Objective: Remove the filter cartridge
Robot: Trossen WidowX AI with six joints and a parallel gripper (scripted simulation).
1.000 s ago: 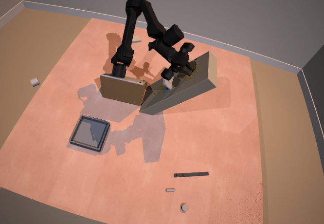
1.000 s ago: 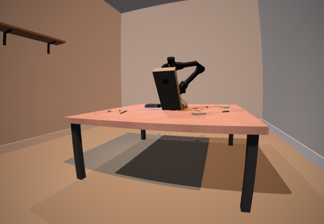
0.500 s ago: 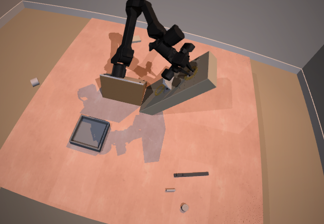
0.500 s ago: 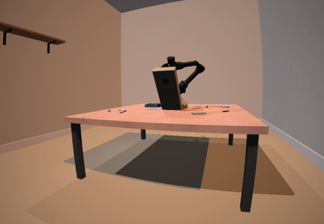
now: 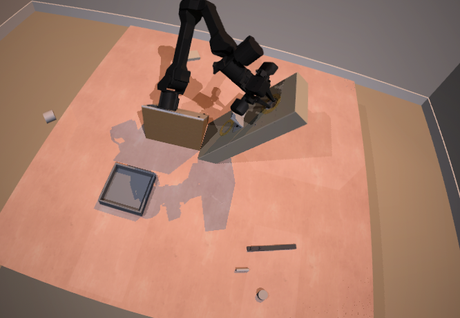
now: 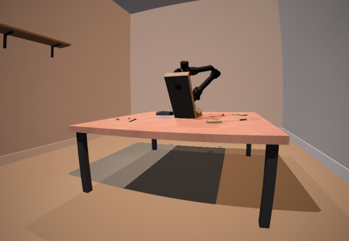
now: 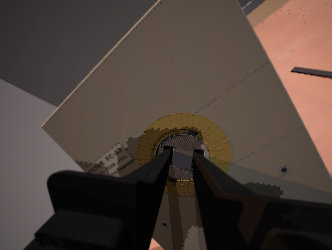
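The service panel (image 5: 260, 135) (image 6: 181, 100) (image 7: 175, 60) stands tilted on the table. The round cartridge (image 7: 184, 141) sits inside a yellow ring (image 7: 220, 135) on the panel face, and looks speckled grey. My gripper (image 5: 275, 102) (image 7: 181, 155) is at the cartridge face, its two narrow fingertips a small gap apart with nothing visible clamped between them. The fingers cover parts of the face, so the slots and any fingertip contact are unclear. The square tray (image 5: 148, 194) (image 6: 163, 113) stands on the table away from the panel and is empty.
A tan board (image 5: 174, 126) stands upright beside the arm base and panel. A white wedge-like piece (image 5: 237, 120) is at the panel's lower part. A dark bar (image 5: 271, 247), a small light piece (image 5: 242, 269) and a round piece (image 5: 262, 294) lie at the front.
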